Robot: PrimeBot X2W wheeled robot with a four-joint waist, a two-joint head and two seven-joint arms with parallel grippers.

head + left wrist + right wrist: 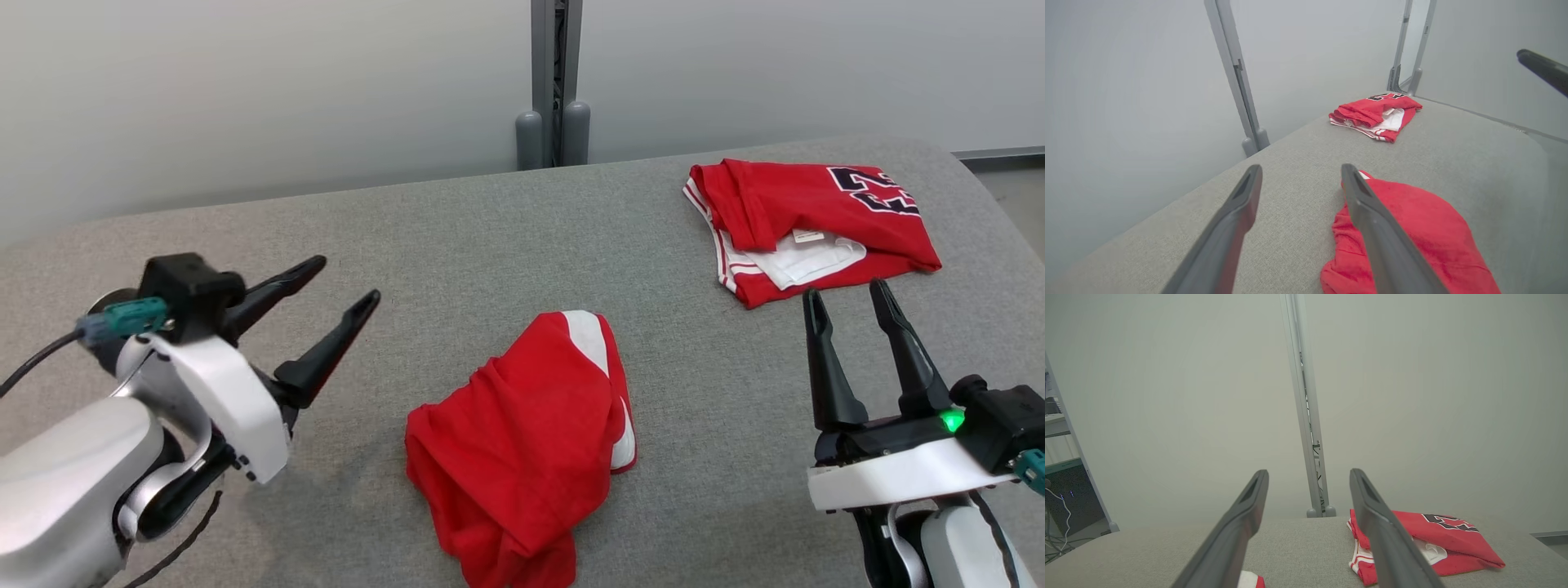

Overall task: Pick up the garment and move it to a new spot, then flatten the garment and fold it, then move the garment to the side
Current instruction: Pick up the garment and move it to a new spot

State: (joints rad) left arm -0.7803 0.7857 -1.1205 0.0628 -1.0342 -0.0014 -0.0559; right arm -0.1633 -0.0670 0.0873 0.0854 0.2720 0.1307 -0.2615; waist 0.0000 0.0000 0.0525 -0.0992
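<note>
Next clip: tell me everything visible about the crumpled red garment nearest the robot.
The crumpled red garment is soft, wrinkled fabric with a white panel along one edge. It lies bunched in a loose heap, unfolded, on the grey cloth surface, between the open left claw and right claw; neither touches it.

A grey fabric table (457, 237) bears a crumpled red garment (514, 441) and, well apart, a folded jersey (808, 204).

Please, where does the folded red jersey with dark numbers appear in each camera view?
Head view: the folded jersey lies upper right.
Left wrist view: the folded jersey sits right of centre, upper half.
Right wrist view: the folded jersey is lower right.
Shared landmark: the grey post, left of the folded jersey everywhere.
</note>
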